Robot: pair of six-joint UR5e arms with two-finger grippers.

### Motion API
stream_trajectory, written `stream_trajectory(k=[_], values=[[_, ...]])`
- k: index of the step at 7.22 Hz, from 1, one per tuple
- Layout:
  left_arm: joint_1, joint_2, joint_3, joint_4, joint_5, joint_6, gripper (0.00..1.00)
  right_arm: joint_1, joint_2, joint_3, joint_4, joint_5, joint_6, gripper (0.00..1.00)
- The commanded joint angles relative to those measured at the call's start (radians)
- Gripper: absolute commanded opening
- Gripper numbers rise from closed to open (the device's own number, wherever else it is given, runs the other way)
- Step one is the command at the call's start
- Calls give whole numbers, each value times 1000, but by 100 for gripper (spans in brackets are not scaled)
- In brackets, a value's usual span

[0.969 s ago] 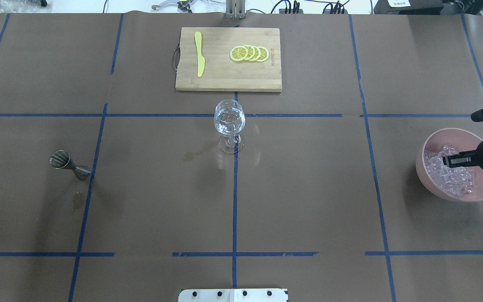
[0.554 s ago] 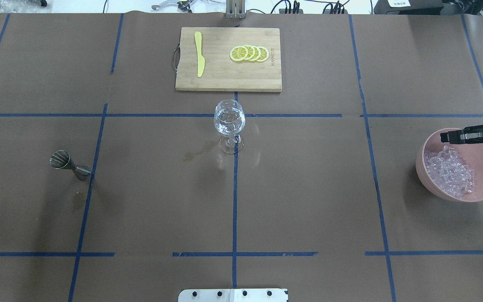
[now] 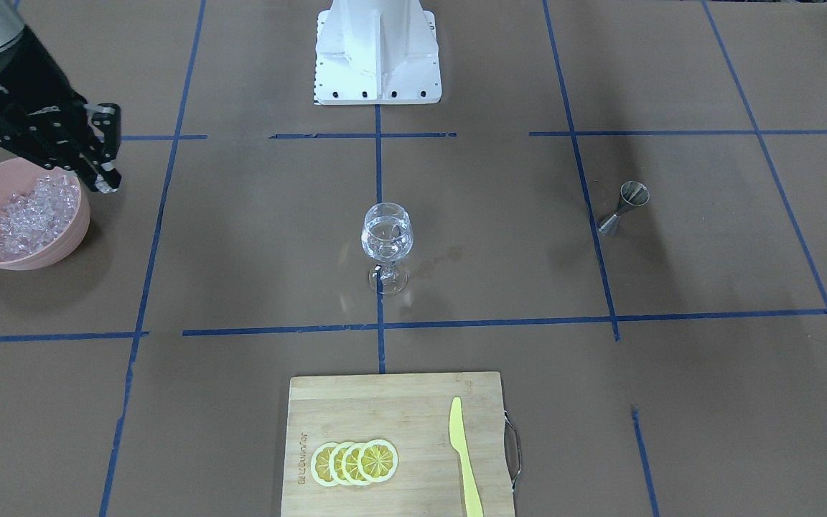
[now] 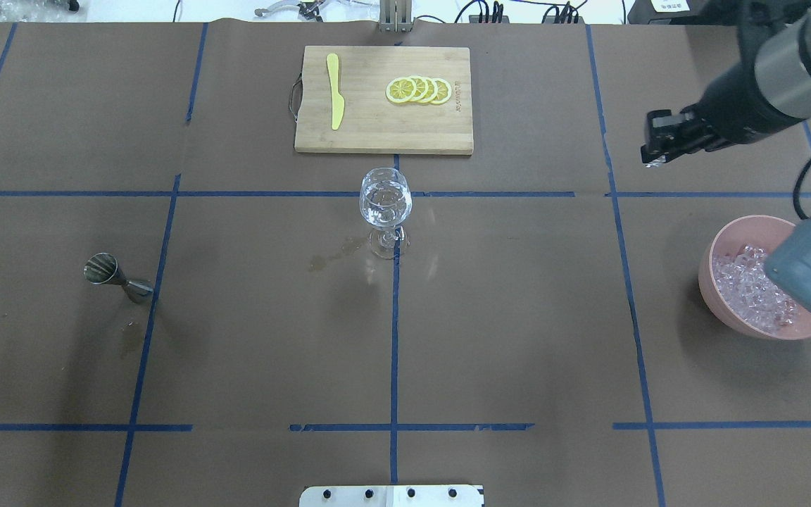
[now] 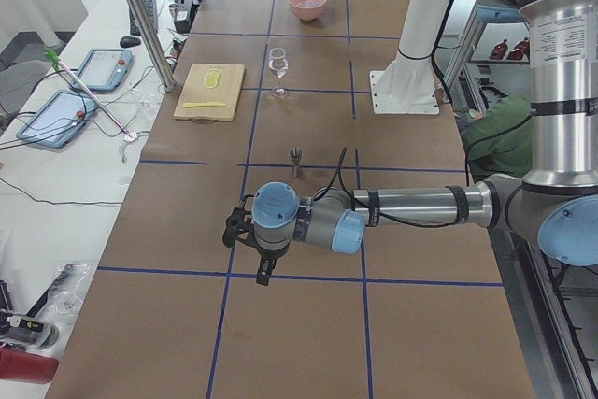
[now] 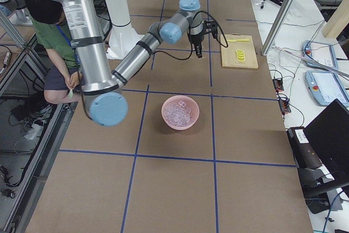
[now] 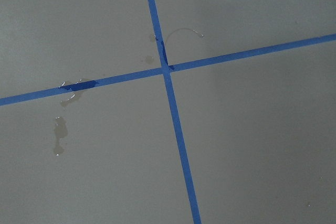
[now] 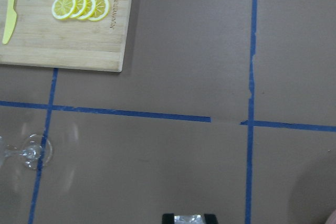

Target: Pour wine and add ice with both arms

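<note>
Item: right gripper point(image 4: 650, 156), clamped on one ice chunk point(image 8: 188, 217); left gripper point(image 5: 264, 270), empty, open or closed I cannot tell. Risk: slippery chunk drops short of wine glass point(image 4: 385, 201).

bowl point(image 6: 164, 114) holds ice point(image 6: 180, 111) | right tool point(image 6: 198, 53) at bowl's 12 o'clock, apart | board point(image 6: 240, 61) at tool's 3 o'clock

Even, diffuse light is coming down from above on the brown surface point(image 4: 518, 317), bright and quite flat. The bowl point(image 3: 40, 255) is laying a soft shadow at its foot; the wine glass point(image 4: 385, 204) is scattering pale glints beside itself. The right arm point(image 4: 810, 282) is looming soft-edged by the overhead lens. The left wrist view is reading greyish, washed out.
</note>
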Motion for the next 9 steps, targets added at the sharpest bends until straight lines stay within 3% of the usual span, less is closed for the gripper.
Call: stream_trajectory(k=[1, 3, 5, 7, 9], values=[[0, -3, -2, 0, -3, 2, 100, -68, 205, -64, -139, -24, 89, 0], [0, -5, -4, 0, -4, 2, 100, -218, 398, -232, -136, -172, 326, 0], [0, -5, -4, 0, -6, 2, 100, -285, 540, -402, -117, -221, 396, 0], [0, -5, -2, 0, -6, 2, 100, -317, 603, -579, 34, -294, 444, 0], [0, -5, -1, 0, -6, 2, 100, -331, 609, -601, 50, -297, 445, 0]])
